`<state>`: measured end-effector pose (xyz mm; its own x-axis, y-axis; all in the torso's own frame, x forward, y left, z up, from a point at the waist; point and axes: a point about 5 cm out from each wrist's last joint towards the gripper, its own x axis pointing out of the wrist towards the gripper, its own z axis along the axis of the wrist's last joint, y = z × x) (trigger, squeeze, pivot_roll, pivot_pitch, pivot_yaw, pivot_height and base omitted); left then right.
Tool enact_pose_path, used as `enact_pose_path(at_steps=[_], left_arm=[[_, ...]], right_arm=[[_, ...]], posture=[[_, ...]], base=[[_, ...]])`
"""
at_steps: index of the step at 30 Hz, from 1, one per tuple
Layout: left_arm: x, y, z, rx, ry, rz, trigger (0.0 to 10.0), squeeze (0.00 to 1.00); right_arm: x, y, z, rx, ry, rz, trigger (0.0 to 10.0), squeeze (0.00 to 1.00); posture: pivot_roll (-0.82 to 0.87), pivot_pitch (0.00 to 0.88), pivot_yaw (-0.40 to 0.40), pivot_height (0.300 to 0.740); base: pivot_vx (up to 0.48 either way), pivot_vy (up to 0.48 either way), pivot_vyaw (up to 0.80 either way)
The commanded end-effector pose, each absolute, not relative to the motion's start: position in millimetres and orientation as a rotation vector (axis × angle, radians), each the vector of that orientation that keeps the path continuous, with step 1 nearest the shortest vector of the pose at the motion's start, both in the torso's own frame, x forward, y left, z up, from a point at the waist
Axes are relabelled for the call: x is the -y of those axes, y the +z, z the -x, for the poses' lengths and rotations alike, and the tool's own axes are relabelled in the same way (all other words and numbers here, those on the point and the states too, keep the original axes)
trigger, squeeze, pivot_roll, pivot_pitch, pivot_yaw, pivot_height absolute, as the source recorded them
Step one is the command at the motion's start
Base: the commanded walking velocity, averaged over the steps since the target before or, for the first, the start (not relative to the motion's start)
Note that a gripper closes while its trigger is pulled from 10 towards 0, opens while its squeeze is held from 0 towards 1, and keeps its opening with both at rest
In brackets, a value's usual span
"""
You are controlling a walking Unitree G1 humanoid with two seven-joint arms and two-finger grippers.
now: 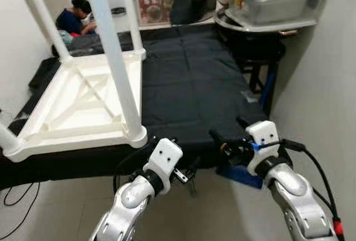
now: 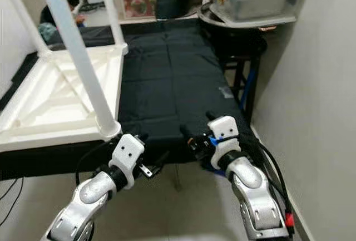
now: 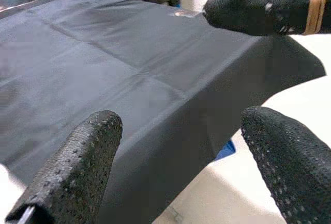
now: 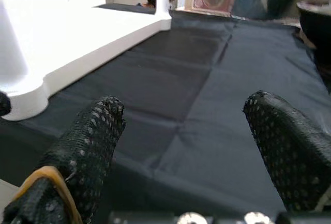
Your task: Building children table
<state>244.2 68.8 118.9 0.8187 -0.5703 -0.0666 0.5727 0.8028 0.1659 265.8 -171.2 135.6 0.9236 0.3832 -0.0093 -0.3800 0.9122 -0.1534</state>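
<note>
Upturned white plastic children's table point(image 1: 83, 104) lies on the black-covered counter point(image 1: 189, 85) at ten o'clock; left pincer point(image 1: 186, 175) and right pincer point(image 1: 225, 132), both spread, hover at the counter's near edge.

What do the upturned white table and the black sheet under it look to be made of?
The white table looks like moulded plastic with a smooth, faintly glossy finish: ribs cross its underside and the legs sit in rounded sockets. The black cover looks like thin matte fabric or plastic sheeting; fold creases form a grid and it drapes over the edge.
</note>
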Motion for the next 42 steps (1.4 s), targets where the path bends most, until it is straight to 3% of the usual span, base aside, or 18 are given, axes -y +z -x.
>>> enact_pose_path(at_steps=[1, 12, 15, 17, 21, 31, 42], left_arm=[[-75, 115, -245, -0.034, -0.591, -0.192, 10.0, 0.0], [-75, 114, -245, -0.035, -0.587, -0.197, 10.0, 0.0], [-75, 113, -245, -0.036, -0.589, -0.199, 10.0, 0.0], [-75, 112, -245, -0.04, -0.589, -0.19, 10.0, 0.0], [-75, 112, -246, -0.042, -0.591, -0.184, 10.0, 0.0], [-76, 109, -246, -0.047, -0.588, -0.181, 10.0, 0.0], [-76, 109, -246, -0.052, -0.59, -0.177, 10.0, 0.0]], right_arm=[[163, 135, -268, 0.025, 0.401, 0.164, 10.0, 0.0], [152, 132, -263, 0.019, 0.395, 0.133, 10.0, 0.0], [160, 134, -265, 0.026, 0.345, 0.187, 10.0, 0.0], [181, 138, -271, 0.039, 0.249, 0.312, 10.0, 0.0], [192, 143, -272, 0.05, 0.239, 0.341, 10.0, 0.0], [175, 139, -262, 0.046, 0.339, 0.254, 10.0, 0.0], [160, 142, -264, 0.061, 0.308, 0.128, 10.0, 0.0]], posture=[[0.08, 0.041, -0.017, 0.74], [0.09, 0.032, -0.021, 0.74], [0.09, 0.032, -0.022, 0.74], [0.08, 0.021, -0.017, 0.74], [0.07, 0.011, -0.013, 0.74], [0.07, 0.0, -0.01, 0.74], [0.07, 0.004, -0.013, 0.74]], base=[[0.0, 0.0, 0.8], [0.0, 0.0, 0.54], [0.0, 0.0, 0.0], [0.0, 0.0, 0.0], [0.0, 0.0, 0.0], [0.0, 0.0, 0.0], [-0.442, 0.0, 0.0]])
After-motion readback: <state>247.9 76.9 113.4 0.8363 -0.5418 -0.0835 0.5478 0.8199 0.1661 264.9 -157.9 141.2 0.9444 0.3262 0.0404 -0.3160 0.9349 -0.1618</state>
